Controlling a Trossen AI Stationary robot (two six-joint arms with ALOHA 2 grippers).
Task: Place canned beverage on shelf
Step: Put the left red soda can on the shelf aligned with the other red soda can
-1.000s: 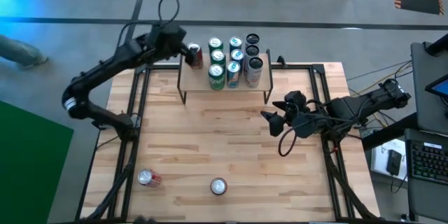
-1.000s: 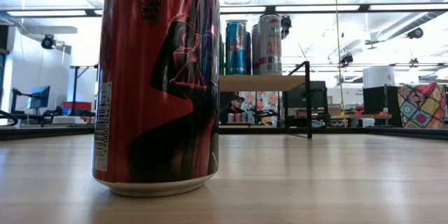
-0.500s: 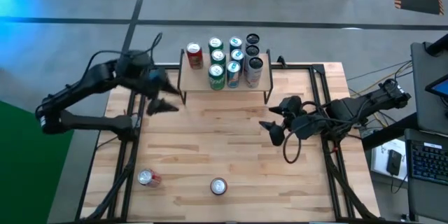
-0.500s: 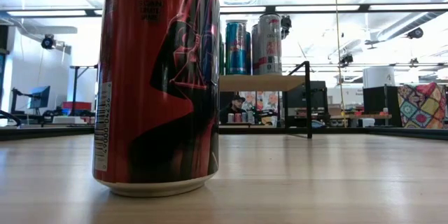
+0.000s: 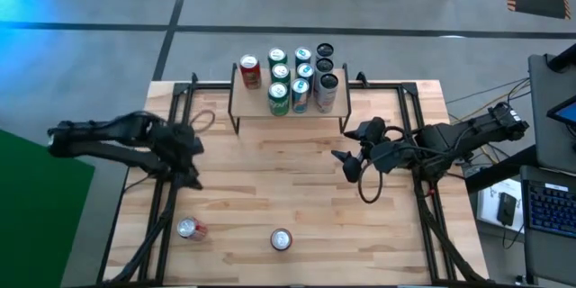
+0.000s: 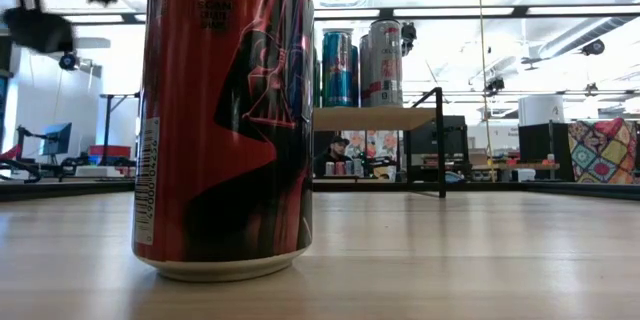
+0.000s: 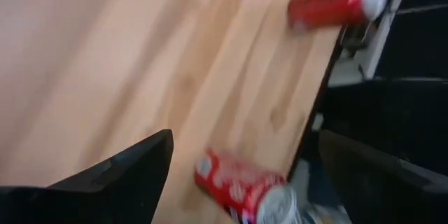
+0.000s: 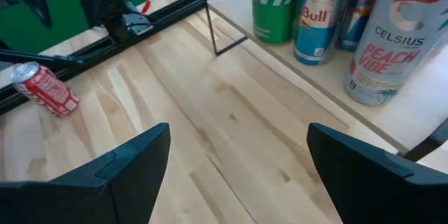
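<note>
The shelf (image 5: 288,108), a low light-wood rack on black legs, stands at the table's far edge with several cans upright on top, a red can (image 5: 249,72) at its left end. It also shows in the low view (image 6: 375,118) and the right wrist view (image 8: 294,77). One red can (image 5: 189,228) lies on its side near the front left and shows in the left wrist view (image 7: 238,185). Another red can (image 5: 281,239) stands at the front middle and fills the low view (image 6: 225,110). My left gripper (image 5: 184,157) (image 7: 245,140) is open and empty above the table's left side. My right gripper (image 5: 346,162) (image 8: 238,133) is open and empty, right of centre.
Black frame rails (image 5: 166,198) run along the table's left and right sides. Bare wooden tabletop (image 5: 270,180) lies between the shelf and the two front cans. A cable loop (image 5: 369,189) hangs below my right arm.
My left gripper has drawn away from the red can at the shelf's left end and swung toward the table's left and near edge, now over the left side above the lying can. The red can stays upright on the shelf.
</note>
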